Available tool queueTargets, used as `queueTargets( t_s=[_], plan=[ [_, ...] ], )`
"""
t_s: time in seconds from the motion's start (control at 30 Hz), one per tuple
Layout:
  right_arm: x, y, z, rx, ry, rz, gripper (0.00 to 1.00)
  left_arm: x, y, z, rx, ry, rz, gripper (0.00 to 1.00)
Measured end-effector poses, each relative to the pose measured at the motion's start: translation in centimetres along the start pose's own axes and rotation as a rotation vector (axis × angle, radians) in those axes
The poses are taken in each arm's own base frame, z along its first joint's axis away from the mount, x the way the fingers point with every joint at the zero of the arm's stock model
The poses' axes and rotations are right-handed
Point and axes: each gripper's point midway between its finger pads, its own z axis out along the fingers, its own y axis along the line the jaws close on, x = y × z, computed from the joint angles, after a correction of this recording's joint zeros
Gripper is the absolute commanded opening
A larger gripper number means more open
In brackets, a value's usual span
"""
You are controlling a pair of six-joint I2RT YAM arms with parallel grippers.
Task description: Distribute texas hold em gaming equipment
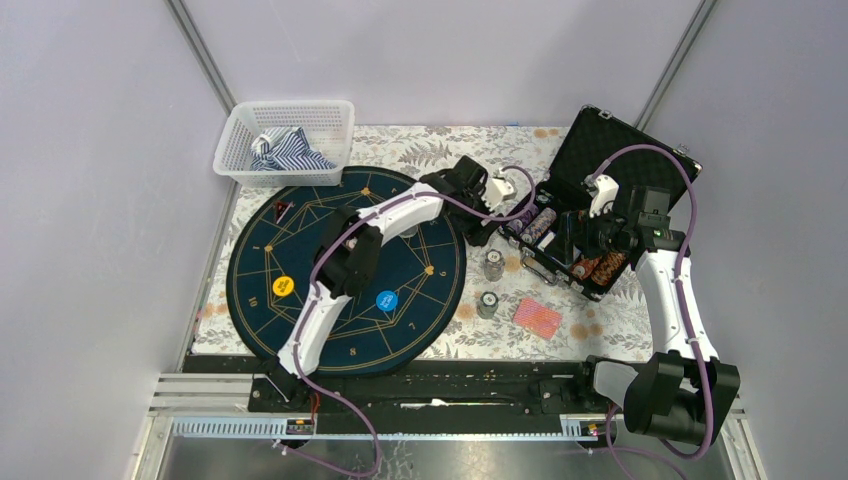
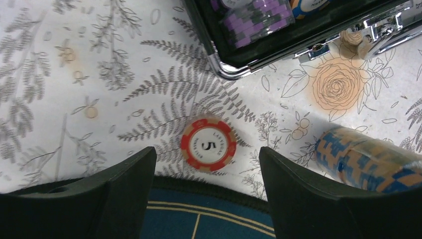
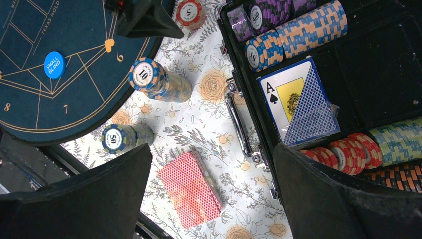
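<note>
White-shelled left arm (image 1: 315,322), white-shelled right arm (image 1: 670,292), black joint housings, purple cables (image 1: 648,148) looping alongside, matte black wedge-shaped jaws

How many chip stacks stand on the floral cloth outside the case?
3: red stack marked 5 near the black case, blue-and-orange stack marked 10 beside the dark round mat, blue-rimmed stack marked 50 near red-backed cards. More may be hidden.

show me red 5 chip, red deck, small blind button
red 5 chip (image 2: 208,147), left wrist view, face centre
red deck (image 3: 190,188), right wrist view, top card middle
small blind button (image 3: 54,64), right wrist view, disc centre
</note>
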Motion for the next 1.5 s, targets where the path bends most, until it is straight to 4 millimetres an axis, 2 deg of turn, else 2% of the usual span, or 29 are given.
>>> queueTargets(
  t_s=[0.2,0.3,0.43,0.6,0.77,0.9,1.0,1.07,1.1,1.17,1.27,1.5],
  plan=[
    [0.0,0.0,0.0,0.000,0.000,0.000,1.00,1.2,-0.8,1.9,0.008,0.039,0.005,0.57],
    [0.0,0.0,0.0,0.000,0.000,0.000,1.00,1.2,-0.9,1.9,0.002,0.043,0.006,0.46],
    [0.1,0.0,0.0,0.000,0.001,0.001,1.00,1.3,-0.7,1.9,-0.005,0.045,0.005,0.37],
    [0.1,0.0,0.0,-0.001,0.003,0.002,1.00,1.3,-0.5,1.3,-0.009,0.048,-0.018,0.36],
    [0.2,0.1,0.0,-0.004,0.003,0.000,1.00,-0.1,1.2,-1.8,-0.042,0.013,-0.048,0.36],
    [0.6,0.2,0.0,-0.009,0.019,0.002,1.00,-1.9,4.8,-7.3,-0.121,-0.069,-0.081,0.36],
    [0.8,0.4,-0.1,-0.015,0.028,0.007,1.00,-1.6,7.9,-9.8,-0.176,-0.104,-0.121,0.36],
    [0.9,0.6,-0.1,-0.026,0.029,0.012,1.00,-1.0,9.8,-10.7,-0.207,-0.117,-0.151,0.36],
    [0.9,0.8,-0.1,-0.034,0.028,0.014,1.00,-0.3,10.8,-11.0,-0.223,-0.113,-0.172,0.36],
    [0.9,0.9,-0.1,-0.039,0.026,0.014,1.00,1.0,11.4,-10.7,-0.231,-0.092,-0.195,0.36],
    [0.9,0.9,-0.1,-0.039,0.026,0.013,1.00,2.3,11.2,-9.6,-0.223,-0.058,-0.212,0.36],
    [0.8,0.9,-0.1,-0.039,0.024,0.012,1.00,3.9,11.4,-7.5,-0.228,-0.015,-0.231,0.38]
  ],
)
